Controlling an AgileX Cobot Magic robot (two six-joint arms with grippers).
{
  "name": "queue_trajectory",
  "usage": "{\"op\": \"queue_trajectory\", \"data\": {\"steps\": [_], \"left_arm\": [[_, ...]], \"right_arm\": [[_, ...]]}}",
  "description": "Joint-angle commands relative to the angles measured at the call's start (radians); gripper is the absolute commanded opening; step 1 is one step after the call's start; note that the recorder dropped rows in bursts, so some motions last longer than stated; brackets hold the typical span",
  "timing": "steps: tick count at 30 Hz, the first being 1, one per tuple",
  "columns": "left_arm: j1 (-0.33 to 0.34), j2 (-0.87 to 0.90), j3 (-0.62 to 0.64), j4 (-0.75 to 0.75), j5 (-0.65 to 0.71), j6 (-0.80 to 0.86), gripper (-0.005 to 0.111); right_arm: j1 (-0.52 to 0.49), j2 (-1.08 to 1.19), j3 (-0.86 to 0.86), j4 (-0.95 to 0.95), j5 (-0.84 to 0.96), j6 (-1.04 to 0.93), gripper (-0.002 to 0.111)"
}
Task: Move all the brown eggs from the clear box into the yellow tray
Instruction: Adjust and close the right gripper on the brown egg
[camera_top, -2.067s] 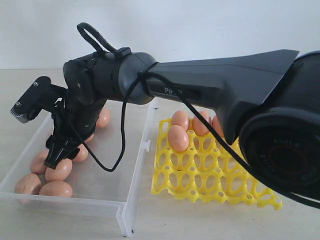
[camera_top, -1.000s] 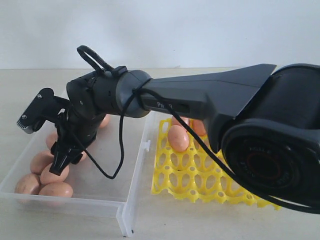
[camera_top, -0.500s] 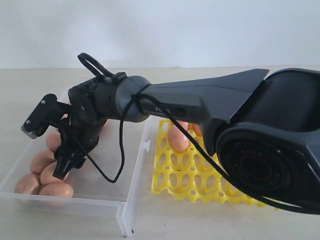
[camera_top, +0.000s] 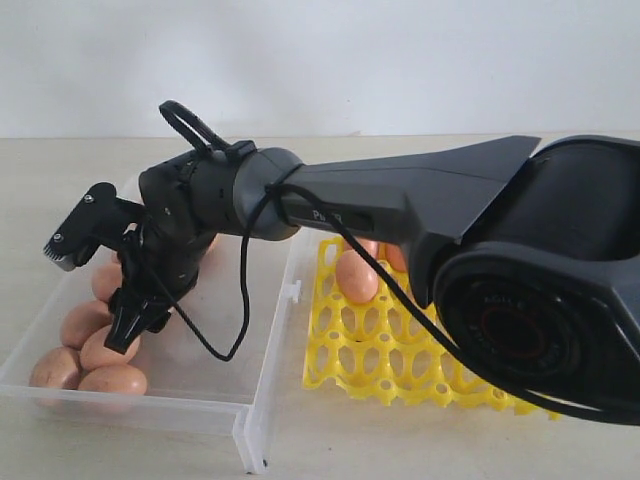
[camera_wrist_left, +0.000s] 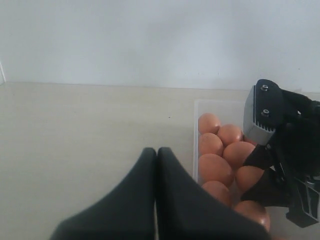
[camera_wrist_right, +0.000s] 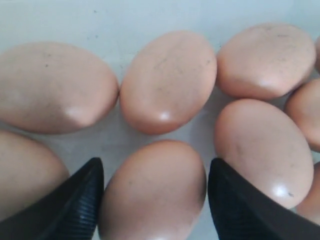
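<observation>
The surface (camera_top: 60, 170) carries everything. On it the clear box (camera_top: 262, 395) and the yellow tray (camera_top: 420, 370) lie just beside each other, which I judge keeps each carry short. There is one box and one tray.

My right arm (camera_top: 400, 195) reaches across the middle into the box, so my right claw (camera_top: 124, 335) points down over the brown eggs (camera_wrist_left: 216, 169) bunched at one end. Its jaws stand apart, one on either flank of a single egg (camera_wrist_right: 152, 192), so close that I cannot tell whether they touch it. Nothing is lifted. I take that wide straddle across the egg's narrower width as the setup for a gentle pinch.

My left claw (camera_wrist_left: 156, 154) is pressed together on nothing. It sits over bare surface outside the box, I judge to leave the other arm room.

From the left wrist I count eight eggs in the box. In the tray at least two show, and my arm hides the rest of the back cups.
</observation>
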Motion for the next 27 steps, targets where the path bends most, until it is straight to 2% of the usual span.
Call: {"op": "queue_trajectory", "data": {"steps": [1, 9, 14, 21, 27], "left_arm": [[0.001, 0.003, -0.004, -0.005, 0.000, 0.001, -0.004], [0.001, 0.003, -0.004, -0.005, 0.000, 0.001, -0.004], [0.001, 0.003, -0.004, -0.005, 0.000, 0.001, -0.004], [0.001, 0.003, -0.004, -0.005, 0.000, 0.001, -0.004], [0.001, 0.003, -0.004, -0.005, 0.000, 0.001, -0.004]], "right_arm": [[-0.003, -0.005, -0.005, 0.004, -0.037, -0.001, 0.058], [-0.003, -0.005, -0.005, 0.004, -0.049, 0.001, 0.057], [-0.003, -0.005, -0.005, -0.003, -0.019, 0.003, 0.041], [-0.005, 0.011, -0.003, -0.013, 0.050, 0.005, 0.054], [-0.005, 0.007, -0.015, -0.013, 0.043, 0.020, 0.054]]}}
